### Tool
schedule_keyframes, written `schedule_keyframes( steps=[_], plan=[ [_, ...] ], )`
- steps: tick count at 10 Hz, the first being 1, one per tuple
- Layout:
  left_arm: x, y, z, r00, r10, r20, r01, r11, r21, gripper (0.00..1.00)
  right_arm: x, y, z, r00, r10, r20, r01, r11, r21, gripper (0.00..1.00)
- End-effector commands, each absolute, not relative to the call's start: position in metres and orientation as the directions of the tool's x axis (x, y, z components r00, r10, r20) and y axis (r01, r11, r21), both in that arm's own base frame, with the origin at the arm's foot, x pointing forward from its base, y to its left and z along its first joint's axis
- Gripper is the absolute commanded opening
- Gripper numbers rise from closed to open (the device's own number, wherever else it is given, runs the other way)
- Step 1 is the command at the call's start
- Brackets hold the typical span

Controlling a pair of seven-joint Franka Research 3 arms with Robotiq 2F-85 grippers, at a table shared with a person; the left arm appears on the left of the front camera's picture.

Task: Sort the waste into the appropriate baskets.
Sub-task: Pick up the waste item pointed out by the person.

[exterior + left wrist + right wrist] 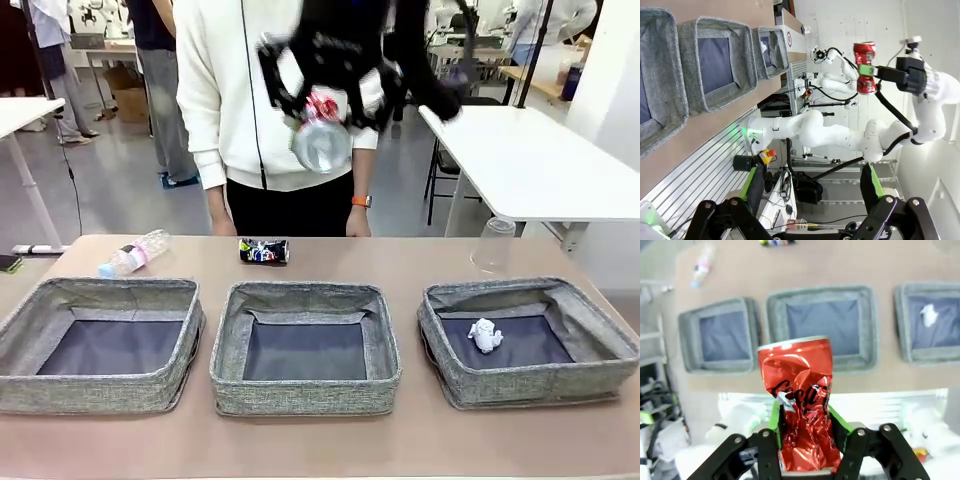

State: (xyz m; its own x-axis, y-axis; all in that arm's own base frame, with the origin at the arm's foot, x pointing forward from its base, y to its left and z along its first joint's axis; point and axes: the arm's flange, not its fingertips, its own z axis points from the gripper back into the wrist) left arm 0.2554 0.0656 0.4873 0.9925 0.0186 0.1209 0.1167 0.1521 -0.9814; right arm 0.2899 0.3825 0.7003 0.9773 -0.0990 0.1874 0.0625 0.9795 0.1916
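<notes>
Your right claw point(805, 417) clamps the red can point(796, 375) high over the baskets point(775, 315); left claw point(810, 184) hangs spread wide.

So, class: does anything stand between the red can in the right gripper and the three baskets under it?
Nothing visible does. The right gripper holds the red can in open air high above the table, and the middle basket lies open-topped beneath.
</notes>
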Motion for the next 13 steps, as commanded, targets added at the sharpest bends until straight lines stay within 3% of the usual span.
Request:
schedule_keyframes(
  steps=[1, 5, 6, 10, 11, 13],
  plan=[
    [0.253, 0.063, 0.488, 0.992, 0.025, 0.122, 0.118, 0.135, -0.984, 1.0, 0.306, 0.394, 0.716, 0.963, -0.111, 0.247, 0.072, 0.984, 0.16, 0.39],
    [0.253, 0.063, 0.488, 0.992, 0.025, 0.122, 0.118, 0.135, -0.984, 1.0, 0.302, 0.392, 0.716, 0.968, -0.09, 0.236, 0.046, 0.982, 0.184, 0.39],
    [0.253, 0.063, 0.488, 0.992, 0.025, 0.122, 0.118, 0.135, -0.984, 1.0, 0.307, 0.388, 0.712, 0.986, -0.055, 0.156, 0.033, 0.989, 0.141, 0.39],
    [0.253, 0.063, 0.488, 0.992, 0.025, 0.122, 0.118, 0.135, -0.984, 1.0, 0.301, 0.373, 0.767, 0.927, -0.179, 0.328, 0.114, 0.972, 0.206, 0.39],
    [0.253, 0.063, 0.488, 0.992, 0.025, 0.122, 0.118, 0.135, -0.984, 1.0, 0.307, 0.378, 0.739, 0.967, -0.108, 0.229, 0.064, 0.979, 0.193, 0.39],
    [0.253, 0.063, 0.488, 0.992, 0.025, 0.122, 0.118, 0.135, -0.984, 1.0, 0.307, 0.378, 0.739, 0.967, -0.108, 0.229, 0.064, 0.979, 0.193, 0.39]
  ],
)
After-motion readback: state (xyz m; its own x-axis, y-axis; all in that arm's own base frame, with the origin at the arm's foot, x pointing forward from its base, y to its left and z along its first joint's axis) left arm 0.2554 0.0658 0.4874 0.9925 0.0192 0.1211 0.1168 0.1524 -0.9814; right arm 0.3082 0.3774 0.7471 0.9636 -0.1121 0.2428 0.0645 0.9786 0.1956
